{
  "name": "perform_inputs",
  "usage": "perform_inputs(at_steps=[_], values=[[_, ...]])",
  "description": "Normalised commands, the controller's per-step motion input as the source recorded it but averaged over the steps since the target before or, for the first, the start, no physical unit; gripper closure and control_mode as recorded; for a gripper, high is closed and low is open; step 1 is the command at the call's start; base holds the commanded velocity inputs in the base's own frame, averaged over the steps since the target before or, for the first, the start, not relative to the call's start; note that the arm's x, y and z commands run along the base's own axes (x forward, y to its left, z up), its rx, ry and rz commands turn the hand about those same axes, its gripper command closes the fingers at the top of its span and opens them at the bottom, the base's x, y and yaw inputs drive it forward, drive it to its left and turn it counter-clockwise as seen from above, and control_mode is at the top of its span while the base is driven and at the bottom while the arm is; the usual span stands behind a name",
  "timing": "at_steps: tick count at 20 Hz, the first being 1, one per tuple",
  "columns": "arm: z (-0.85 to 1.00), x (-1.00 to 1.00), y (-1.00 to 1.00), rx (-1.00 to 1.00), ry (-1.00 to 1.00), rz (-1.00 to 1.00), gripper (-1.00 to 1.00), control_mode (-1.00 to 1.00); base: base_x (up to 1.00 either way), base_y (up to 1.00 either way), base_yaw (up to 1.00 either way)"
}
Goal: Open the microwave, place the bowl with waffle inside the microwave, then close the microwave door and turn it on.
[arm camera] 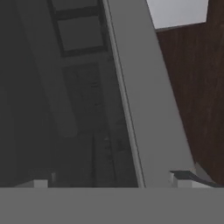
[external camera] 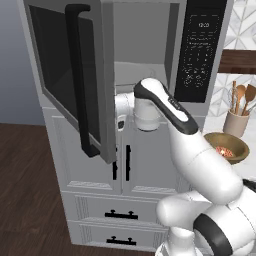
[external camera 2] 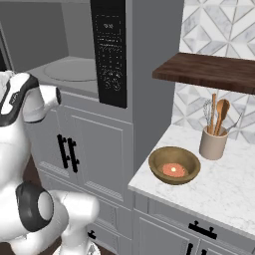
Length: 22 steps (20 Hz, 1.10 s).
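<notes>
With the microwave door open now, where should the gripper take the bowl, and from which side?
Probably the bowl's rim, from above. It is wide and shallow, sitting upright on the counter, so open jaws fit over its thin wall rather than across it. Take the near edge: the waffle lies in the middle and the utensil crock stands behind it.

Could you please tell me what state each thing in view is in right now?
Grey microwave's dark glass door: swung open, cavity empty.
Round brown wooden bowl: upright on the white marble counter, holding the reddish-orange waffle.
Light grey cabinet doors: closed.
Gripper: open, empty.
</notes>
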Motion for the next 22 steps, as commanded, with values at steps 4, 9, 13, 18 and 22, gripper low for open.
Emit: perform_inputs(at_steps=[4, 9, 13, 18, 22], values=[[0.00, 0.17, 0.97, 0.00, 0.00, 0.05, -1.00, -1.00, 0.00, 0.00, 0.00], [0.00, 0.03, 1.00, 0.00, 0.00, 0.00, -1.00, -1.00, 0.00, 0.00, 0.00], [0.00, 0.00, 0.87, -0.01, 0.00, -0.05, -1.00, -1.00, 0.00, 0.00, 0.00], [0.00, -0.04, -0.23, -0.11, 0.00, -0.11, -1.00, -1.00, 0.00, 0.00, 0.00], [0.00, -0.01, -1.00, -0.19, 0.00, -0.09, -1.00, -1.00, 0.00, 0.00, 0.00]])
